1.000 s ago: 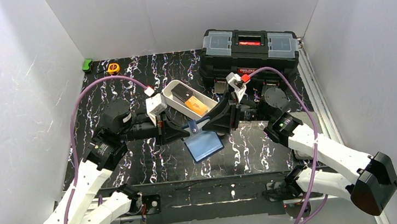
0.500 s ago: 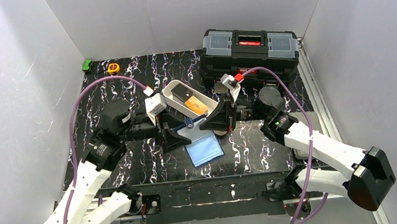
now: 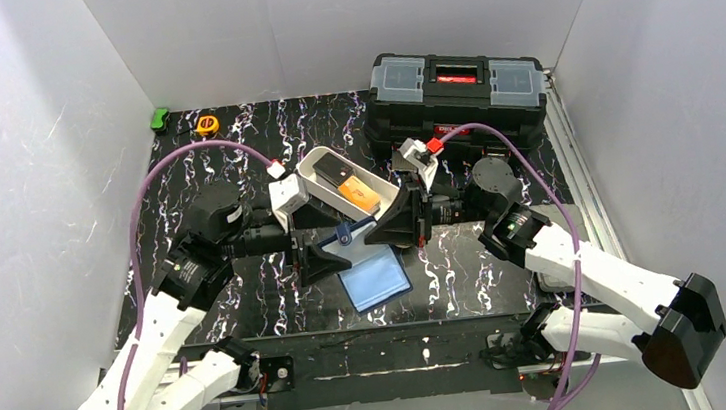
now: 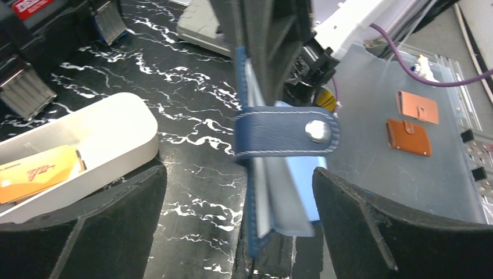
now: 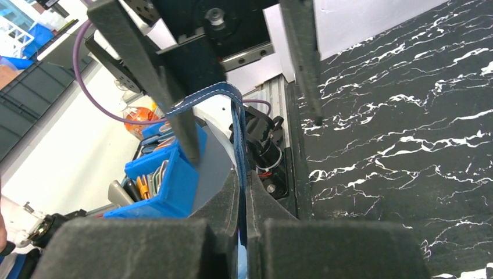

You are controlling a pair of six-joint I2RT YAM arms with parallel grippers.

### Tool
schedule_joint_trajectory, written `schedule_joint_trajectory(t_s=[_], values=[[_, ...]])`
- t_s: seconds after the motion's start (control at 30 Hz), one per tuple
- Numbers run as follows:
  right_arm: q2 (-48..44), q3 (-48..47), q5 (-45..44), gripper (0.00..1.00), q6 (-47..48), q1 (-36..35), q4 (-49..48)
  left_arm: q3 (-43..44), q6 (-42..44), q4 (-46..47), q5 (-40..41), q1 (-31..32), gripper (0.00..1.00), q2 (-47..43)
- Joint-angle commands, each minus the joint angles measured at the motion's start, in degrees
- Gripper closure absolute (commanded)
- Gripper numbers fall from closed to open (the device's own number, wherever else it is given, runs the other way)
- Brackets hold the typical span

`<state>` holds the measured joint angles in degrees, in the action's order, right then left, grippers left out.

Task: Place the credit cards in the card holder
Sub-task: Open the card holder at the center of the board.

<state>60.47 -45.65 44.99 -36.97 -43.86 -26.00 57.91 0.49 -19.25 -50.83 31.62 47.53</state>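
Marbled table (image 3: 208, 310) | toolbox (image 3: 457, 90), tray (image 3: 308, 175) behind | left hand (image 3: 341, 249) spread | right hand (image 3: 370, 232) pinching card holder (image 3: 376, 276)

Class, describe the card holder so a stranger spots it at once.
Start at the black toolbox at the back. Before it lies a white tray; just nearer, the right gripper pinches the card holder. It alone is navy, with pale-blue lining and a snap tab.
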Motion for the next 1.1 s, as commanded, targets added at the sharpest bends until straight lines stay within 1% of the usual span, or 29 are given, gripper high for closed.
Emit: schedule_joint_trajectory(t_s=[0.0, 0.03, 0.07, 0.1, 0.13, 0.17, 0.23, 0.27, 0.3, 0.33, 0.37, 0.4, 0.43, 0.47, 0.5, 0.57, 0.73, 0.87, 1.07], values=[[-0.2, -3.8, 0.0, 0.99, 1.6, -1.0, 0.1, 0.8, 2.8, 1.4, 4.5, 0.0, 0.09, 0.7], [-0.2, -3.9, -0.1, 0.99, 1.7, -0.9, 0.2, 1.0, 2.6, 1.3, 4.5, 0.0, 0.14, 1.0], [-0.2, -4.1, -0.2, 0.99, 1.8, -1.0, 0.3, 1.1, 2.6, 1.0, 4.3, 0.0, 0.21, 1.3], [-0.1, -4.3, 0.0, 0.99, 1.9, -1.0, 0.5, 1.1, 2.9, 0.7, 4.3, 0.0, 0.32, 1.3], [-0.1, -4.6, 0.3, 0.99, 2.0, -0.9, 0.8, 1.2, 3.3, 0.4, 4.3, 0.0, 0.44, 1.3], [0.0, -4.8, 0.3, 0.99, 2.1, -1.0, 1.1, 1.1, 3.8, 0.2, 4.5, 0.0, 0.61, 0.9], [-0.1, -4.6, 0.2, 0.99, 2.2, -1.0, 1.2, 1.3, 3.9, -0.1, 5.1, 0.0, 0.85, 0.5], [-0.1, -4.4, 0.2, 0.99, 2.3, -1.0, 1.2, 1.5, 3.7, -0.7, 5.2, 0.0, 0.94, 0.6], [-0.1, -4.3, 0.2, 0.99, 2.2, -0.9, 1.2, 1.9, 3.6, -1.5, 5.0, 0.0, 1.00, 0.8], [-0.2, -4.3, 0.1, 0.91, 2.3, -0.9, 1.3, 2.3, 3.3, -2.0, 4.8, 0.0, 1.00, 1.0], [-0.2, -4.3, -0.2, 0.77, 2.5, -0.9, 1.7, 2.4, 2.9, -2.0, 4.6, 0.1, 1.00, 0.9], [-0.5, -4.3, -0.5, 0.59, 2.9, -1.0, 2.6, 2.4, 2.6, -2.0, 4.3, 0.0, 1.00, 0.8], [-1.0, -4.6, -1.6, 0.46, 3.7, -1.0, 4.4, 2.5, 2.0, -1.6, 4.0, 0.0, 1.00, 0.7], [-1.7, -4.7, -2.8, 0.39, 5.3, -0.9, 6.9, 2.5, 1.3, -1.2, 3.9, 0.0, 1.00, 0.6], [-2.5, -4.6, -3.8, 0.36, 7.0, -0.9, 9.9, 2.5, 0.6, -1.0, 3.9, 0.0, 1.00, 0.5], [-4.9, -3.6, -5.8, 0.33, 9.6, -0.8, 12.9, 2.8, 0.0, -0.5, 3.7, 0.1, 1.00, 0.4], [-11.8, 1.8, -8.8, 0.29, 11.3, 0.2, 14.5, 3.6, -3.8, 0.7, 2.9, -0.2, 1.00, 0.7], [-15.5, 5.2, -9.4, 0.29, 11.5, 0.8, 15.4, 3.9, -6.1, 2.5, 1.3, -0.4, 1.00, 1.2], [-16.3, 6.7, -8.4, 0.34, 10.7, 1.1, 15.7, 4.2, -6.1, 2.5, 0.9, -0.5, 1.00, 1.7]])
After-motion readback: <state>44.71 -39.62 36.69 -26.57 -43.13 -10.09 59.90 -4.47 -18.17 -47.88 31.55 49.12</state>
